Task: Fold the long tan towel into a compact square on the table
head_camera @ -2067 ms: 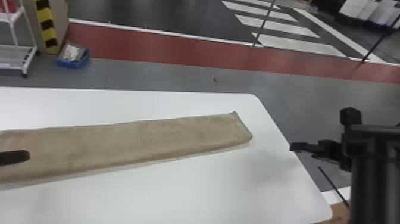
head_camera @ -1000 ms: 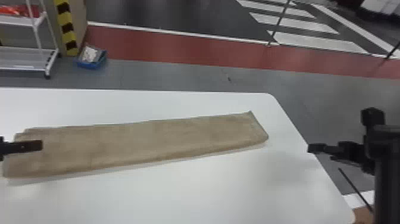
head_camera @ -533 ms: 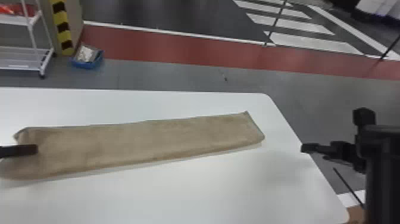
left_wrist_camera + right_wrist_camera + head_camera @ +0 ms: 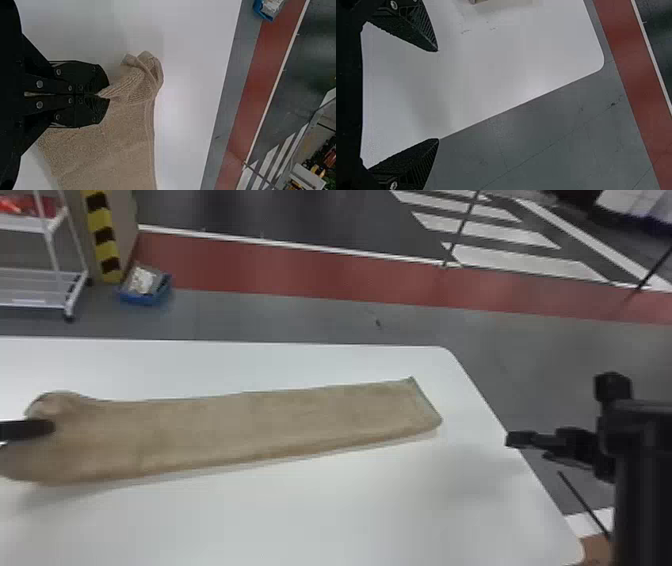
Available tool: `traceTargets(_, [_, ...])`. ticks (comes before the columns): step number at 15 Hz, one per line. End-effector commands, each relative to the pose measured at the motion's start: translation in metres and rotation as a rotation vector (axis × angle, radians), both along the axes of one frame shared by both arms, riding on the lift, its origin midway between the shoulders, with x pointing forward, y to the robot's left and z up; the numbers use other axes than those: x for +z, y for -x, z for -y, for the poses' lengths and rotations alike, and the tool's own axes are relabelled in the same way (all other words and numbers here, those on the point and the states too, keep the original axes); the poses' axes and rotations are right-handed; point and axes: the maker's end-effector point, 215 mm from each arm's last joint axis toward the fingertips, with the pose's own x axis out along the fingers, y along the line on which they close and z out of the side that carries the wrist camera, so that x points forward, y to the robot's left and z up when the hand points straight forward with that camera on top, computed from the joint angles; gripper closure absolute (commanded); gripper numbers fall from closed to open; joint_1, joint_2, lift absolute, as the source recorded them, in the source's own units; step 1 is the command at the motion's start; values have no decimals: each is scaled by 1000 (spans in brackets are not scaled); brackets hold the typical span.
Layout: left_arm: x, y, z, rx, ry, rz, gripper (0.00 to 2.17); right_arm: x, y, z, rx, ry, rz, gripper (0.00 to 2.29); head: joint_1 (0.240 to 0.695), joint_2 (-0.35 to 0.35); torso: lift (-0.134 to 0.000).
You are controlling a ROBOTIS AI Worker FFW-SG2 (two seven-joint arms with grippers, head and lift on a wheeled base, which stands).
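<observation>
The black, flat-fingered left pincer (image 4: 104, 95) is clenched on the long tan terry towel (image 4: 280, 420), with a puckered ridge of cloth between its tips. It has the end farthest from the table's right edge, presumably because that end must be carried over to shorten the strip. The pinch sits in from the towel's sides, so the cloth bunches into a loop toward the table's far edge and sags toward the near one; a fold made from this hold might come out skewed.

Beyond the grip, the towel runs lengthwise along the table, roughly level with the far edge, its other end flat, short of the right edge and the far right corner. That flat part probably serves as the anchor for the fold. The black right pincer (image 4: 438, 95) is spread wide and holds nothing, over the table's right edge, perhaps kept aside to leave room.

The white, round-cornered table (image 4: 325, 515) looks smooth, with a few faint scuffs. Past its far edge lie a grey floor (image 4: 310, 315), a red painted band (image 4: 300, 265) and white crossing stripes (image 4: 530, 262). Beyond the far edge, toward the left, are a blue bin (image 4: 145, 297) and a white wire rack (image 4: 30, 285).
</observation>
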Motion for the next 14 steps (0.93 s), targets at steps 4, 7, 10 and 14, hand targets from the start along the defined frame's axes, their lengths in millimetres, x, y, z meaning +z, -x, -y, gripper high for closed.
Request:
traceTargets(4, [31, 11, -77, 47, -17, 33, 2142, 1, 4, 2, 0, 2, -1, 76, 695, -281, -125])
traceTargets(7, [47, 16, -130, 95, -88, 39, 2142, 2, 3, 1, 4, 0, 5, 76, 695, -217, -125])
traceTargets(10, [67, 26, -121, 162, 6, -3, 2142, 7, -4, -2, 12, 8, 8, 76, 695, -172, -125])
traceTargets(14, [142, -10, 10, -33, -16, 135, 2142, 5, -6, -8, 12, -3, 6, 76, 695, -205, -125])
